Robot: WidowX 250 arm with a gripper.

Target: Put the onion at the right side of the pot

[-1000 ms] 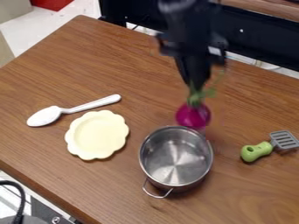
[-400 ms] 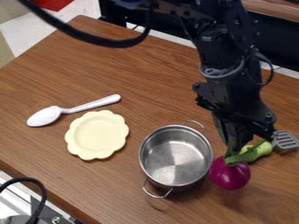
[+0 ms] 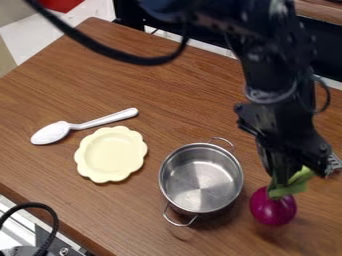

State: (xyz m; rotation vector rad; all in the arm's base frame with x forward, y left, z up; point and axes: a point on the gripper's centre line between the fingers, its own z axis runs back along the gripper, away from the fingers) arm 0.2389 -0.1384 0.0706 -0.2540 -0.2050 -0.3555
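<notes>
Arm: in the camera view, we see the black arm (image 3: 270, 65) come in from the top edge and hang over the right part of the table (image 3: 177, 97), with a dark cable (image 3: 110, 52) looping off to the upper left.
Gripper: we see the gripper (image 3: 284, 182) pointing down, its fingers narrowed on the green top of the onion, so it has hold of it.
Onion: we find the purple onion (image 3: 272, 207) under the fingertips, bulb down, to the right of the pot as we look and apart from it; whether its underside touches the table, we cannot tell.
Pot: we see the steel pot (image 3: 200, 175) upright, its inside bare metal, with one wire handle towards the far side and one towards the near side.
Plate: we have a pale yellow plate (image 3: 110, 154) with a scalloped rim lying left of the pot, apart from it.
Spoon: we see a white spoon (image 3: 53, 133) just beyond the plate, bowl to the left, handle slanting up to the right.
Spatula: we make out the grey slotted head of a spatula (image 3: 335, 162) at the right edge, partly hidden behind the gripper.
</notes>
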